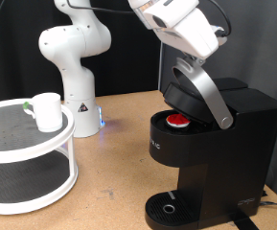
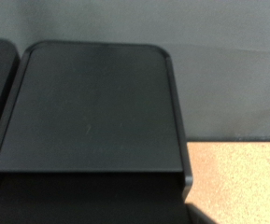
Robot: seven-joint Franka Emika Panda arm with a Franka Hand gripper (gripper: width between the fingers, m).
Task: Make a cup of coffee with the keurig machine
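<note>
The keurig machine (image 1: 236, 144) stands at the exterior view's right, black and boxy, with its lid (image 1: 191, 91) raised on the silver-grey arched handle (image 1: 210, 96). A pod with a red top (image 1: 178, 120) sits in the open chamber. The round drip tray (image 1: 169, 208) at the base has nothing on it. My gripper (image 1: 196, 59) hangs at the top end of the raised lid; its fingers are hidden behind the white hand. The white cup (image 1: 48, 111) stands on a round shelf at the left. The wrist view shows the machine's flat black top (image 2: 92, 107), with grey curtain and wooden table beyond it.
A white two-tier round shelf (image 1: 33, 158) carries the cup on its upper tier at the exterior view's left. The white arm base (image 1: 76, 67) stands behind it. Bare wooden table (image 1: 114, 163) lies between the shelf and the machine.
</note>
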